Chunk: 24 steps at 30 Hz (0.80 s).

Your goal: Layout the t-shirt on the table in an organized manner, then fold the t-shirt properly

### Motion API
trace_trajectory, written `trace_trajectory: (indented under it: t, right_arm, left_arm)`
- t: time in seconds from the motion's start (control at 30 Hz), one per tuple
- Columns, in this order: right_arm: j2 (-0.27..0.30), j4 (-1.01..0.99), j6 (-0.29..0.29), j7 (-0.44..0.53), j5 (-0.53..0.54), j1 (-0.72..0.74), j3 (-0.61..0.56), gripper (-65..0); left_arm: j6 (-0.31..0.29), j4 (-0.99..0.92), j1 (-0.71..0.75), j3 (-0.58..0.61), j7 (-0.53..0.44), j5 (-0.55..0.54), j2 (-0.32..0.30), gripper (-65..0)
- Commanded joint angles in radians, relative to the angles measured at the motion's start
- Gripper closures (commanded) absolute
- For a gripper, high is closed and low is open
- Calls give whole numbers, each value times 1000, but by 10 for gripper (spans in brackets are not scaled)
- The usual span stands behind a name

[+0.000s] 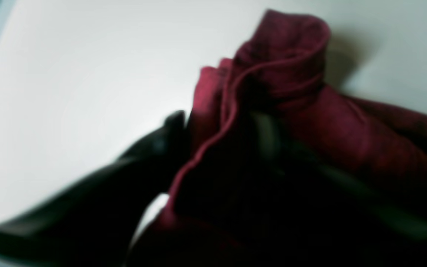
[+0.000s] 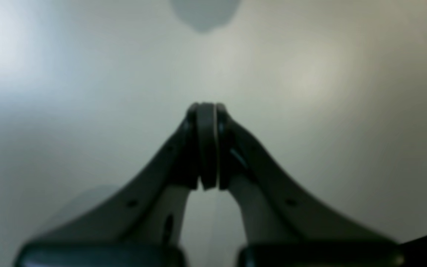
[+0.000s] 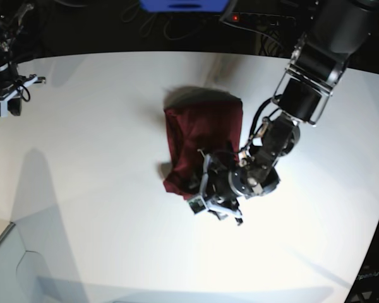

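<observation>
While the t-shirt [image 3: 202, 142] lies bunched in a heap near the middle of the table [image 3: 101, 189], the left gripper [image 3: 205, 196] sits at the shirt's near edge. Its black fingers [image 1: 169, 129] are spread, with red cloth between them. Far from the shirt, the right gripper [image 2: 207, 144] has fingers pressed together, holding nothing.

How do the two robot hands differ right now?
The left gripper sits at the crumpled t-shirt, its jaws apart with cloth between them; the right gripper is shut on nothing, over the bare table. Both have dark fingers.
</observation>
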Motion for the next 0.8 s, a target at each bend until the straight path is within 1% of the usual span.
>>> trace_trajectory:
  t: [0.0,0.03,0.07,0.1,0.13,0.37,0.6,0.67,0.73,0.77]
  right_arm:
    - [13,21,3,24,16,3,2,0]
    - [13,21,3,24,16,4,2,0]
    - [13,21,3,24,16,4,2,0]
    - [13,21,3,24,16,4,2,0]
    - [13,21,3,24,16,4,2,0]
    - [13,21,3,24,16,11,2,0]
    - [13,21,3,24,16,6,-46,0]
    - [13,22,3,24,16,6,-47,0]
    - [13,22,3,24,16,4,-47,0]
    - [13,22,3,24,16,4,-47,0]
  left_arm:
    - [10,39,-40,-23,-26,-8,1,-381]
    - [10,59,-40,-42,-26,-8,1,-428]
    - [10,76,-40,-60,-26,-8,1,-458]
    - [10,99,-40,-82,-26,-8,1,-484]
    - [10,116,-40,-100,-26,-8,1,-495]
    - [10,266,-31,-198,-14,-8,-1,-495]
    - [10,414,94,-344,-7,-7,-16,-495]
    - [10,461,147,-427,37,-11,-50,-495]
    - [10,506,193,-513,80,-13,-62,-494]
    - [7,532,223,-576,105,-14,-62,-490]
